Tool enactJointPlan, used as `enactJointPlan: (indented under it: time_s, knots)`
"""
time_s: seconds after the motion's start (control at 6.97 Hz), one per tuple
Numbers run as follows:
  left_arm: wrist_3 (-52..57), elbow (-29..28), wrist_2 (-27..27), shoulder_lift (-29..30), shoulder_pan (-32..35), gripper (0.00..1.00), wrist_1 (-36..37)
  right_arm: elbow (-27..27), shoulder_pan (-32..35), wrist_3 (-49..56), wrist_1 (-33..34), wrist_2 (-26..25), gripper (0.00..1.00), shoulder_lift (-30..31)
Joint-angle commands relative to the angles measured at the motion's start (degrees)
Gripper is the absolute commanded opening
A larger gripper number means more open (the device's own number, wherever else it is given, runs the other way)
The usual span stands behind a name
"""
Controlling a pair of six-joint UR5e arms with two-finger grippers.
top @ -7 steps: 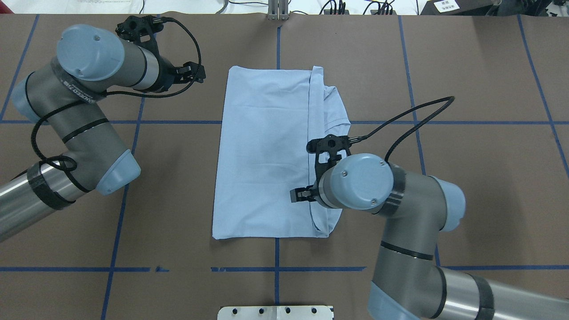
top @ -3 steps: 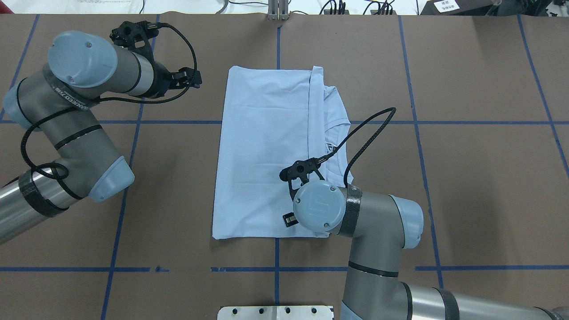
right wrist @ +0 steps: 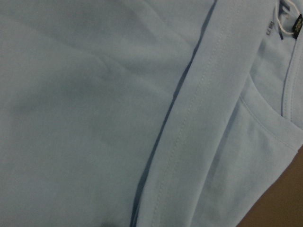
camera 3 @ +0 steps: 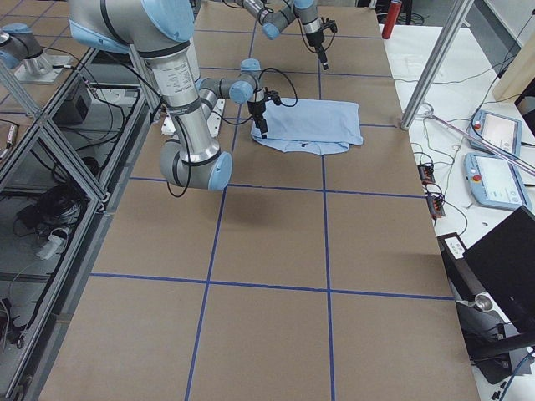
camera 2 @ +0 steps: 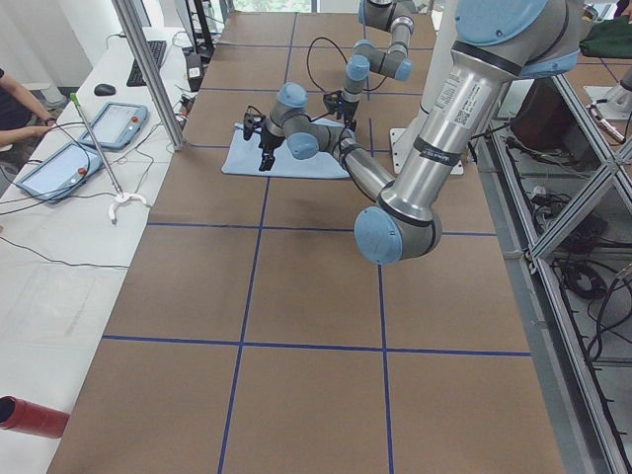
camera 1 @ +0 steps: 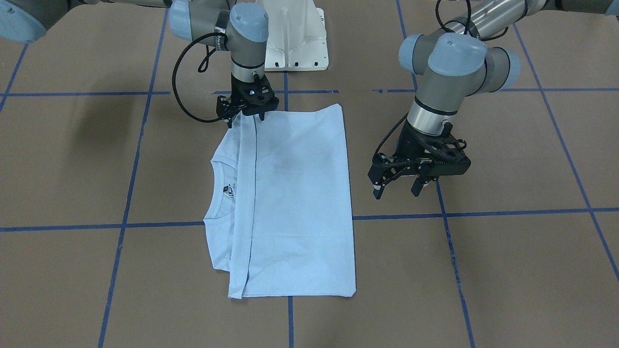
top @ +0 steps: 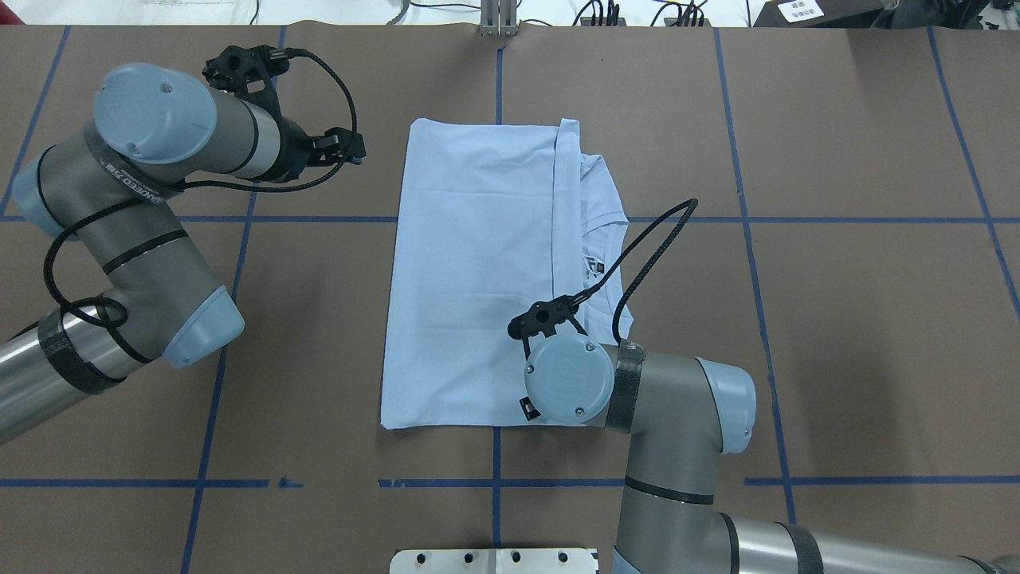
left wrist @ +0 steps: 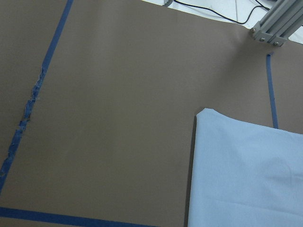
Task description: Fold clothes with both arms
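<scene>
Folding done: T-shirt (camera 1: pixel 295 193) hem (camera 1: pixel 244 208) is laid on collar (camera 1: pixel 213 191)
Remaining: perhaps one halving
Left gripper (camera 1: pixel 396 191): released, 3 o'clock
Right gripper (camera 1: pixel 245 117): 11 o'clock, grip cannot be told

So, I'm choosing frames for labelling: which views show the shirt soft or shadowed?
Right wrist view: T-shirt fills the frame, dim and slightly soft. Front-facing view: sharp, with soft arm shadows on the table. Overhead view: evenly lit, no glare; right arm covers one corner.
</scene>
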State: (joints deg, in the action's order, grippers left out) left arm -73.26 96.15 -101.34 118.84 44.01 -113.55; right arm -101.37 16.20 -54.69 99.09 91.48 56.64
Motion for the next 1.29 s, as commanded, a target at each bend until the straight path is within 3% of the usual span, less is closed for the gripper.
enactJointPlan:
  time_s: [0.0, 1.15]
  knots:
    - [-0.05, 0.00, 0.00, 0.07, -0.15, 1.00, 0.00, 0.03, -0.20, 0.11, 0.40, 0.10, 1.00, 0.22]
    - [-3.03, -0.26, 0.18, 0.77, -3.04, 1.00, -0.44, -1.11, 2.08, 1.60, 1.63, 0.89, 1.00, 3.03]
